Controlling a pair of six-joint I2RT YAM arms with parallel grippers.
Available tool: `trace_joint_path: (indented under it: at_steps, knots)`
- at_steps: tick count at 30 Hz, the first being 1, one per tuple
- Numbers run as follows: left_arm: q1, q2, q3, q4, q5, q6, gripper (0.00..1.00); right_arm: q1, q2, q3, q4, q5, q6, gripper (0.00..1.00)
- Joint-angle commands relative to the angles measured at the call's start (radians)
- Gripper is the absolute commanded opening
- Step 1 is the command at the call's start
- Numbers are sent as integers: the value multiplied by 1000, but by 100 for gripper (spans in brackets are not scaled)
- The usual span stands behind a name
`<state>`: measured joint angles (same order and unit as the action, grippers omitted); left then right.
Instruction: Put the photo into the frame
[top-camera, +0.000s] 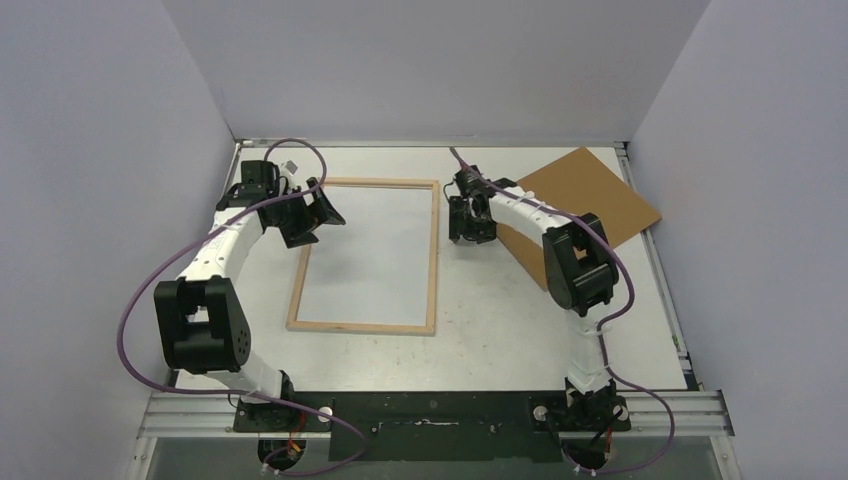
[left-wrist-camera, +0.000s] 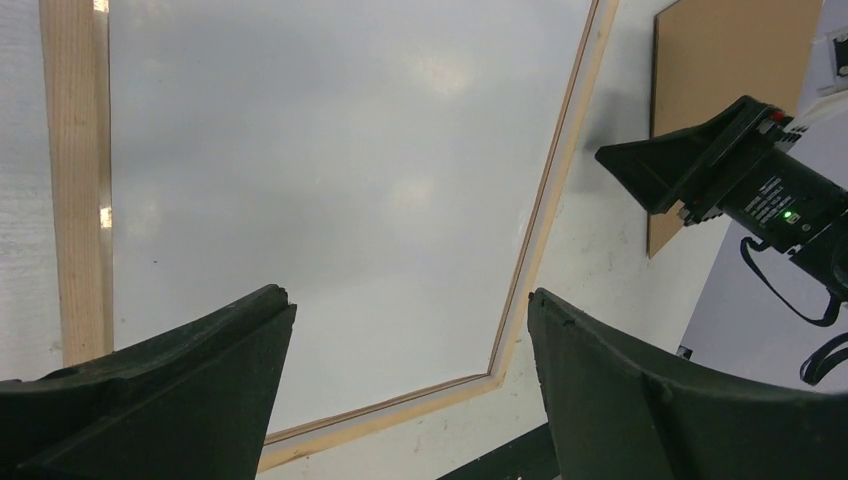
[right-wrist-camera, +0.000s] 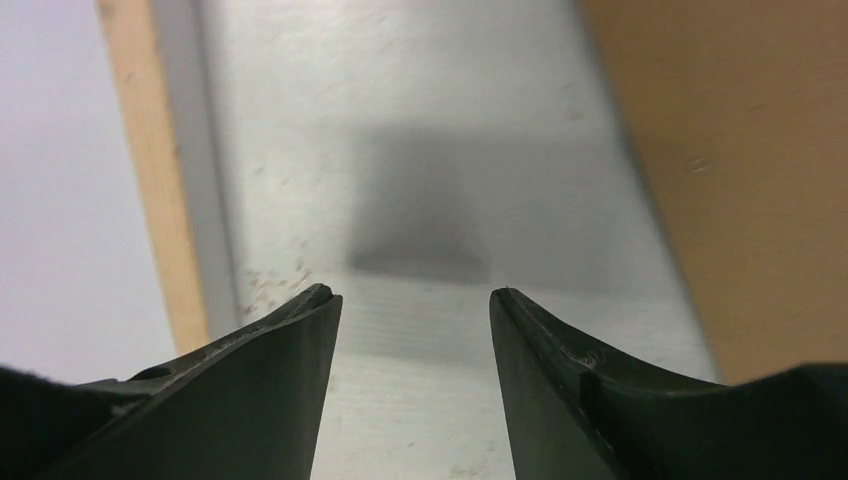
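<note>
frame (top-camera: 433, 255): light wood rim, plain white inside. board (top-camera: 590, 190) just right of right gripper (top-camera: 470, 236): flat brown. right gripper, left gripper (top-camera: 316, 214): black.

left arm (top-camera: 215, 260) — elbow bent, reaching forward | left gripper (top-camera: 314, 215) jaws apart, empty | right arm (top-camera: 572, 272) — folded inward | right gripper (top-camera: 470, 228) jaws apart, empty

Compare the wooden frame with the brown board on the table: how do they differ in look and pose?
The frame is a thin light-wood border around a pale panel; the brown board is one solid brown sheet. The frame lies roughly square to the table, left of centre; the brown board sits turned at an angle in the far right corner. Both are rectangular and lie flat.
</note>
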<state>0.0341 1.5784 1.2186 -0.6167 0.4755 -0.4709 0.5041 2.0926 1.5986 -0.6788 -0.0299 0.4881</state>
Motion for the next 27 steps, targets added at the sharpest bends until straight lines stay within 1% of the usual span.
trace_joint_path:
  at_steps: [1, 3, 4, 8, 11, 13, 16, 21, 24, 27]
  knots:
    - [-2, -30, 5, 36, 10, -10, 85, -61, -51, 61, 83, 126, 15, 59]
    - [-6, -40, -15, 37, 6, -44, 85, -75, -23, 104, 101, 187, 18, 62]
    - [-12, -47, -26, 41, 6, -58, 84, -80, -5, 122, 118, 217, 23, 66]
    - [-26, -73, -54, 40, -8, -89, 84, -95, 85, 221, 147, 318, 35, 75]
    - [-59, -92, -74, 38, -11, -105, 83, -104, 158, 300, 161, 358, 37, 82]
    - [-68, -106, -88, 37, -15, -110, 83, -117, 221, 377, 139, 364, 49, 84]
    - [-79, -117, -105, 31, -25, -112, 83, -130, 286, 456, 92, 375, 61, 85]
    - [-86, -115, -118, 39, -26, -109, 83, -134, 304, 450, 84, 394, 54, 85]
    - [-86, -93, -105, 37, -18, -96, 83, -136, 305, 426, 57, 398, 63, 82]
    - [-86, -69, -89, 43, -3, -92, 83, -145, 290, 373, 39, 392, 86, 74]
